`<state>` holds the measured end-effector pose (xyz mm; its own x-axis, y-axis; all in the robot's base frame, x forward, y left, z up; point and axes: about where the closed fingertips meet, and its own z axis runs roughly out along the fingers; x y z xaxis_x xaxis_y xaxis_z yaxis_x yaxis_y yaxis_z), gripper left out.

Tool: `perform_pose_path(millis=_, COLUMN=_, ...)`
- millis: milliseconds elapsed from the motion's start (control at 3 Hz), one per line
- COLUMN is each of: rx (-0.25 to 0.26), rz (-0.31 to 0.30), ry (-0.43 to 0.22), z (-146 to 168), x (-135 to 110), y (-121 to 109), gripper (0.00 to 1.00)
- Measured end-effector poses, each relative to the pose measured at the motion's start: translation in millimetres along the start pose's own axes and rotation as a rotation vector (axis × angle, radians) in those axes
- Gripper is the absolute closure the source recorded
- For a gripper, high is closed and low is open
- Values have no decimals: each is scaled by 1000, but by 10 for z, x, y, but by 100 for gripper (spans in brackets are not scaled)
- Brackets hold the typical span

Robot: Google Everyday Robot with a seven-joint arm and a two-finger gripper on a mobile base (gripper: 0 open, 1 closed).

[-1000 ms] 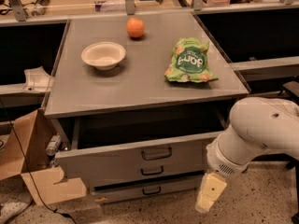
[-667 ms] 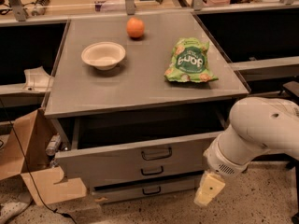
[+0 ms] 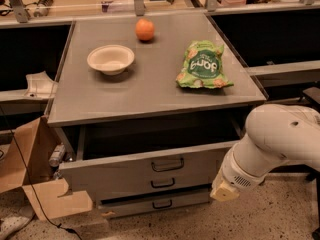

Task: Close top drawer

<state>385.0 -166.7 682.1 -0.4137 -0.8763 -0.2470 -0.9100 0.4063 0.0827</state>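
The top drawer is a wide grey drawer with a dark loop handle centred on its front. It stands pulled out from under the grey tabletop, and its dark inside shows. My gripper hangs at the end of the white arm, low by the right end of the drawer front. From this view I cannot tell whether it touches the front.
A white bowl, an orange and a green snack bag lie on the tabletop. Two shallower drawer fronts sit below. A torn cardboard box stands at the left. Dark shelving flanks the table.
My gripper has partly closed beside the right end of the drawer front. The drawer has not visibly moved.
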Motion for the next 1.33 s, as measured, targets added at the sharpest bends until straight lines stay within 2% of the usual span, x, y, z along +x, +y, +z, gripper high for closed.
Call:
perform_pose_path(millis=333, rx=9, rz=13, ry=5, z=6, x=-15, y=-30, gripper=89)
perform_pose_path(millis=667, rx=29, rz=13, ry=-7, z=-10, x=-93, y=-140, gripper=100)
perform_pose_path(millis=1000, rx=50, rz=-15, ry=-20, z=68, x=-327, y=-348, gripper=100)
perform_pose_path(millis=1333, rx=57, rz=-21, ry=-24, z=179, x=-386, y=-402, gripper=100)
